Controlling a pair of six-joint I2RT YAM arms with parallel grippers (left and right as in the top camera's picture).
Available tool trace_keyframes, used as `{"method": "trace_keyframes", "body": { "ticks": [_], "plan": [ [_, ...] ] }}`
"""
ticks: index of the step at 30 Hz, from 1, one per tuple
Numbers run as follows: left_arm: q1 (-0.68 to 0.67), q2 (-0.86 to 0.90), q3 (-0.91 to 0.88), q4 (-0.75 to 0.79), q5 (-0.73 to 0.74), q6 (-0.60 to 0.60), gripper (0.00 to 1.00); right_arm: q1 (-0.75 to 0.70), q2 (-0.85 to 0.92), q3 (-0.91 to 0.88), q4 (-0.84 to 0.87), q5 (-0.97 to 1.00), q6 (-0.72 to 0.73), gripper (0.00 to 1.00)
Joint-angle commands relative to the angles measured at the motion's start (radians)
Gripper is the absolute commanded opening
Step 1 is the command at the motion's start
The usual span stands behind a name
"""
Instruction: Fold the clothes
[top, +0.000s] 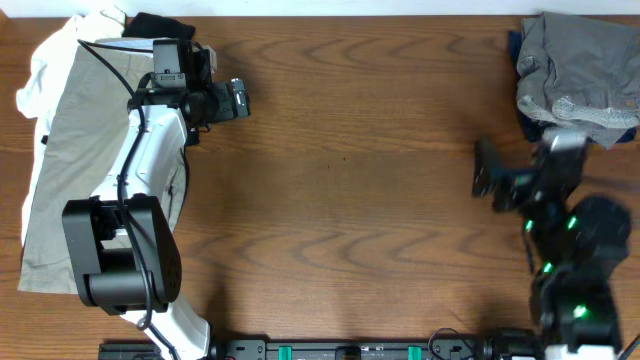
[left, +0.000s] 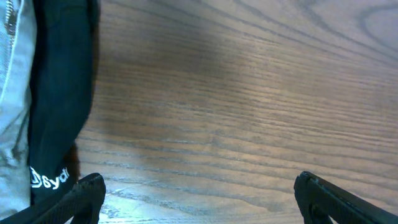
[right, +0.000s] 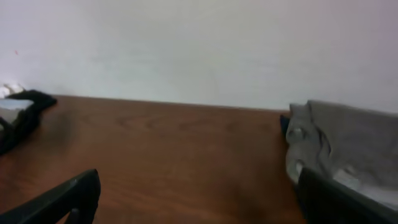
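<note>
Crumpled mid-grey shorts (top: 578, 75) lie in a heap at the table's far right corner, on a navy piece (top: 516, 45); they show at the right of the right wrist view (right: 348, 146). Khaki-beige shorts (top: 85, 150) lie flat at the far left under the left arm, with a white piece (top: 45, 60) and a black piece (top: 160, 25) beside them. The black piece with white lettering shows in the left wrist view (left: 59, 93). My left gripper (top: 238, 98) is open and empty over bare wood. My right gripper (top: 485, 170) is open and empty, left of the grey heap.
The wooden table (top: 340, 200) stretches between the two arms. A white wall (right: 186, 43) stands behind the table's far edge. A dark rail (top: 330, 350) runs along the front edge.
</note>
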Motion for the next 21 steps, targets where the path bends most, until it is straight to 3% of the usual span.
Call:
{"method": "trace_keyframes", "body": {
  "ticks": [1,9,14,21],
  "plan": [
    [0.003,0.013,0.018,0.002,-0.005,0.002,0.98,-0.001,-0.123,-0.134,0.036,0.015,0.017,0.99],
    [0.003,0.013,0.018,0.002,-0.005,0.002,0.98,0.01,-0.391,-0.355,0.052,0.063,0.017,0.99],
    [0.003,0.013,0.018,0.002,-0.005,0.002,0.98,0.01,-0.47,-0.429,0.068,0.095,0.017,0.99],
    [0.002,0.013,0.018,0.002,-0.005,0.002,0.98,0.01,-0.532,-0.541,0.224,0.09,0.018,0.99]
  ]
}}
